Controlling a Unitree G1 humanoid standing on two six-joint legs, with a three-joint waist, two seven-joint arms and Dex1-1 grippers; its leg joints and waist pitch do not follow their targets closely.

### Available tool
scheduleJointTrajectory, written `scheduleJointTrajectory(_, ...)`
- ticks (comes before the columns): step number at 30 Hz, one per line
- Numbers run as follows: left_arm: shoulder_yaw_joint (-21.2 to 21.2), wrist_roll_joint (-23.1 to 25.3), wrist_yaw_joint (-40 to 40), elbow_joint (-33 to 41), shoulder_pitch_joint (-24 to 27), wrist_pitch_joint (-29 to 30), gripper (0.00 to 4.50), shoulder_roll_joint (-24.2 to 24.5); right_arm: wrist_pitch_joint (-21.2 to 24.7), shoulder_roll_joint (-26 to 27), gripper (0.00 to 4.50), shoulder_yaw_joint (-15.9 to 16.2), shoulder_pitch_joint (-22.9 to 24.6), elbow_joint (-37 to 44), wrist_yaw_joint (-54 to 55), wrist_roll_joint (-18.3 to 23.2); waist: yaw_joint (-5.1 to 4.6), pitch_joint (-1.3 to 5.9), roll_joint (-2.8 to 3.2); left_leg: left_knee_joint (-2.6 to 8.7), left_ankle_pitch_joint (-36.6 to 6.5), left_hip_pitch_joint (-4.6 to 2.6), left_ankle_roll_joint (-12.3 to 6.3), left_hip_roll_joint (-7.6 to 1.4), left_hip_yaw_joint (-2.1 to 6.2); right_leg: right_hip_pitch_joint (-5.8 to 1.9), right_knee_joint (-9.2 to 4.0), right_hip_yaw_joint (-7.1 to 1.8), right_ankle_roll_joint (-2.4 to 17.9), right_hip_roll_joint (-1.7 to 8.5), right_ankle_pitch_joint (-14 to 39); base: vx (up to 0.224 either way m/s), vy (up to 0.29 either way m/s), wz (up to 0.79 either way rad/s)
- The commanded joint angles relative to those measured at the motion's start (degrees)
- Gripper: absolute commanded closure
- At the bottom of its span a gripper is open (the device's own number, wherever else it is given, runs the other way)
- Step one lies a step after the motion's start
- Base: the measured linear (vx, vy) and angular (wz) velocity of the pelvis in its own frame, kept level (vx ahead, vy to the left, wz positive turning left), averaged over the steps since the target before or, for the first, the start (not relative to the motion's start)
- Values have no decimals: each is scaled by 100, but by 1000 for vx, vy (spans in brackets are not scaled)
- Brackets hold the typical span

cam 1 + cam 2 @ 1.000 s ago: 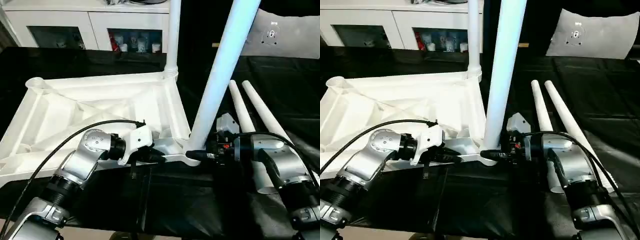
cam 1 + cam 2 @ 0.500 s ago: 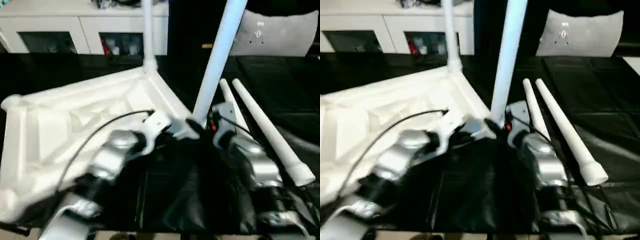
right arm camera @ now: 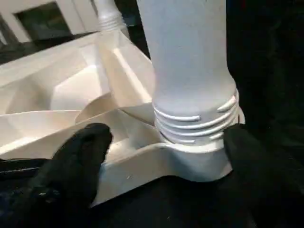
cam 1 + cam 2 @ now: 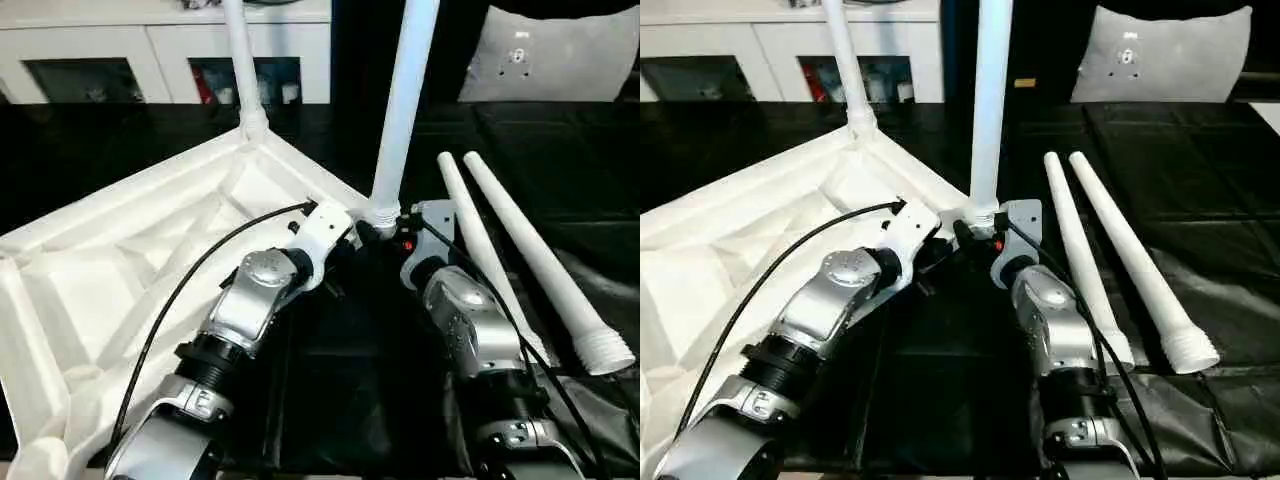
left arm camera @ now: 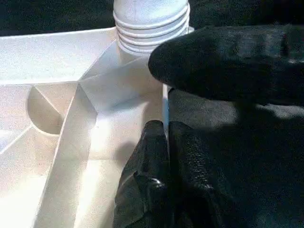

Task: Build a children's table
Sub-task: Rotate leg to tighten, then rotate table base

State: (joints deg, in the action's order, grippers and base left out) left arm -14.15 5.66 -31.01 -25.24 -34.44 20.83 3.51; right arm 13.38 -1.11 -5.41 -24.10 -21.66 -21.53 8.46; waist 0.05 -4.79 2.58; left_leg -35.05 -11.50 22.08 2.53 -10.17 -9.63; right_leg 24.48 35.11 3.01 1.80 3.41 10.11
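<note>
Your biggest thing is the black-covered desk (image 4: 560, 150); it carries all parts. On its left half lies the white table top (image 4: 110, 260), upside down, so you see the ribs of its underside. It is turned at an angle, with one corner pointing toward the middle of the desk.

Two legs stand upright in corner sockets of this top. The near leg (image 4: 402, 110) stands in the corner at the middle of the desk, just in front of both grippers; its ribbed collar sits in the round socket. The far leg (image 4: 243, 70) stands in the corner toward the back edge of the desk.

Two loose legs (image 4: 520, 250) lie side by side on the right half of the desk, close together. Their thin ends point to the back edge and their wide collars point to the front right corner.

Behind the desk you see a white cabinet (image 4: 160, 50), and at the back right a grey cushion (image 4: 550, 55).

Your left gripper (image 5: 164, 142) has its two black fingers pressed together on the thin rim of the table top, next to the near leg's socket.

Your right gripper (image 3: 166, 147) stands wide: one finger (image 3: 78, 156) is on one side of the near leg's collar, the other on the opposite side, and neither clearly touches the leg.
</note>
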Motion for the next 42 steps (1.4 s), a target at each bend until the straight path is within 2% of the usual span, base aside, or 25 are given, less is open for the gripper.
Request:
scheduleJointTrajectory(1,-98,-228,-305,317,-186,-691,450,-106,91,-45,10,-95,82,96,-44,128,42,579,-44,261,105,-48,-1048,-227,57,-483,-335,-222,1551,403,122,0,0,0)
scheduleJointTrajectory(4,-27,-131,-130,-111,-356,-961,450,-89,111,-225,10,-287,221,596,-144,353,80,560,-51,277,-92,-79,-892,-224,37,-449,-374,-231,1498,389,352,0,0,0)
scheduleJointTrajectory(7,77,-126,-12,-426,-469,-1159,450,-95,84,-325,10,-368,329,949,-246,468,131,562,-57,292,-231,-68,-807,-197,37,-477,-406,-236,1332,383,566,0,0,0)
scheduleJointTrajectory(8,135,-176,-17,-479,-486,-1171,407,-107,194,-346,0,-385,370,1082,-378,607,164,564,-42,296,-284,-78,-752,-201,33,-464,-418,-238,1259,388,653,0,0,0)
scheduleJointTrajectory(10,253,-313,-78,-468,-494,-1115,396,-130,238,-468,0,-374,414,1299,-536,710,175,561,-41,301,-330,-47,-703,-191,41,-482,-431,-229,1237,398,767,0,0,0)
scheduleJointTrajectory(11,306,-393,-144,-415,-485,-1109,392,-116,285,-622,0,-387,418,1510,-716,842,195,572,-35,302,-385,-67,-668,-199,36,-468,-444,-232,1259,405,823,0,0,0)
scheduleJointTrajectory(12,294,-380,-151,-391,-475,-1146,392,-93,324,-667,0,-406,411,1578,-787,921,195,561,-73,308,-417,-58,-674,-194,36,-474,-450,-230,1253,391,842,0,0,0)
scheduleJointTrajectory(14,267,-336,-134,-369,-455,-1260,371,-41,442,-753,0,-443,400,1722,-953,1133,193,516,-77,333,-686,-75,-620,-203,31,-435,-501,-217,1137,391,1340,0,0,0)
scheduleJointTrajectory(16,247,-351,-224,-266,-390,-1286,356,45,574,-871,0,-469,387,1879,-1230,1377,188,513,-89,342,-776,-60,-556,-192,43,-463,-528,-207,978,399,1707,0,0,0)
scheduleJointTrajectory(18,258,-448,-443,59,-224,-1164,356,212,724,-1027,0,-484,369,2034,-1572,1620,182,526,-113,339,-683,-41,-539,-192,46,-460,-527,-216,882,398,1739,0,0,0)
scheduleJointTrajectory(22,311,-734,-1103,1075,315,-509,356,747,1098,-1298,0,-366,362,2255,-1996,1842,178,536,-83,340,-568,-55,-504,-220,50,-422,-477,-223,960,394,1630,0,0,0)
scheduleJointTrajectory(24,283,-825,-1459,1569,653,-265,356,1182,1207,-1424,0,-258,324,2233,-2165,1879,192,551,-66,340,-534,-61,-486,-227,59,-420,-452,-220,1006,407,1552,0,0,0)
scheduleJointTrajectory(25,273,-858,-1695,1917,919,-113,356,1557,1251,-1521,0,-148,273,2174,-2352,1901,190,530,-73,345,-596,-75,-472,-227,42,-379,-472,-216,988,387,1617,0,0,0)
scheduleJointTrajectory(26,292,-881,-1822,2124,1077,-39,356,1771,1272,-1578,0,-70,233,2135,-2460,1905,192,531,-66,350,-649,-86,-440,-241,55,-382,-460,-218,1006,404,1648,0,0,0)
scheduleJointTrajectory(27,321,-897,-1901,2274,1191,11,356,1918,1294,-1609,0,-17,192,2085,-2539,1909,179,534,-114,367,-609,-48,-423,-242,69,-414,-416,-215,992,405,1601,0,0,0)
scheduleJointTrajectory(28,411,-932,-2047,2611,1443,123,356,2227,1322,-1664,0,105,69,1922,-2734,1898,166,520,-94,359,-697,-83,-402,-239,57,-367,-438,-210,979,393,1720,0,0,0)
scheduleJointTrajectory(29,489,-966,-2106,2843,1589,242,356,2403,1265,-1692,0,207,-61,1726,-2838,1799,149,504,-123,370,-729,-79,-391,-235,40,-358,-466,-215,963,380,1775,0,0,0)
scheduleJointTrajectory(31,549,-988,-2143,3017,1694,337,356,2527,1220,-1709,0,286,-170,1560,-2913,1711,157,492,-101,368,-823,-117,-348,-233,32,-331,-478,-225,989,382,1847,0,0,0)
scheduleJointTrajectory(32,679,-1062,-2208,3471,1934,582,356,2756,963,-1749,0,498,-508,1005,-3067,1386,184,505,-118,361,-983,-153,-228,-264,41,-300,-447,-217,1036,410,1955,0,0,0)
scheduleJointTrajectory(33,701,-1081,-2218,3554,1974,624,356,2789,896,-1755,0,536,-580,882,-3080,1310,167,473,-120,392,-993,-125,-213,-254,54,-310,-461,-215,1048,391,2004,0,0,0)
scheduleJointTrajectory(35,769,-1202,-2224,3943,2148,859,356,2932,491,-1792,0,659,-965,216,-2985,929,179,468,-108,388,-1188,-175,-110,-257,35,-271,-483,-228,1037,387,2103,0,0,0)
scheduleJointTrajectory(36,789,-1264,-2212,4126,2244,969,356,3007,208,-1807,0,631,-1258,-279,-2763,737,172,474,-191,406,-1205,-132,-63,-255,50,-315,-447,-221,1052,406,2115,0,0,0)
scheduleJointTrajectory(39,810,-1283,-2190,4245,2324,1040,356,3054,-134,-1875,0,614,-1540,-768,-2453,492,176,471,-169,396,-1239,-165,-22,-238,28,-285,-471,-233,1031,378,2056,0,0,0)
scheduleJointTrajectory(40,830,-1291,-2177,4296,2358,1067,356,3074,-232,-1918,0,598,-1676,-991,-2349,424,169,488,-237,388,-1232,-157,-22,-243,23,-296,-446,-236,1035,385,1962,0,0,0)
scheduleJointTrajectory(42,883,-1301,-2136,4408,2407,1157,356,3099,-431,-2007,0,553,-1919,-1417,-2176,347,180,501,-224,387,-1130,-128,-48,-235,28,-325,-437,-238,1053,390,1829,0,0,0)
